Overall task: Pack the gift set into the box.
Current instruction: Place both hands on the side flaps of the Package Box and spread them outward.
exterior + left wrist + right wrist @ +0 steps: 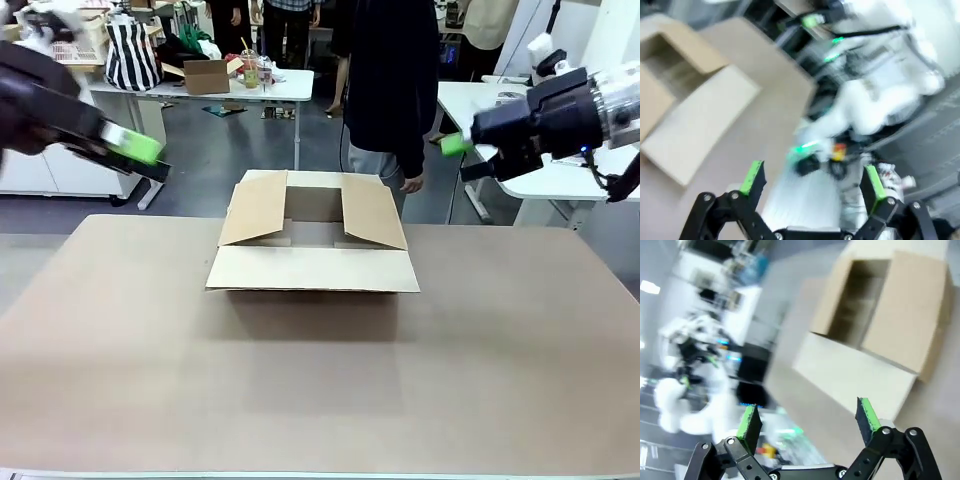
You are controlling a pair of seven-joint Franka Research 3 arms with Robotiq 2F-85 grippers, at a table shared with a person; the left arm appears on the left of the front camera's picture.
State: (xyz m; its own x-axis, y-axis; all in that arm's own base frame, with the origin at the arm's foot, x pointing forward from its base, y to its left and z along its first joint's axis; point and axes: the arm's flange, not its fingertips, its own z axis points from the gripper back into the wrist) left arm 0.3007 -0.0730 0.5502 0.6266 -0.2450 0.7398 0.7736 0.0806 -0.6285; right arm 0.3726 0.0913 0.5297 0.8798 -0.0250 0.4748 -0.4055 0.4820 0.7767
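Trouble from here, as I judge it, lies with the flaps: the box [313, 240] sits mid-table with its near flap folded out flat toward me and its side flaps leaning up, so a load lowered carelessly could catch a flap edge, push it inward, or shove the whole carton across the table [320, 390]. I see no gift set in any view, so I cannot tell where it will come from; a person [392, 85] stands just behind the box, and a handover there could crowd my arms. My left gripper [812, 182] hangs raised off to the left of the box, jaws spread wide and holding nothing. My right gripper [807, 419] is likewise wide open and empty, raised to the right, with the box [875, 325] ahead of its fingers, well apart.
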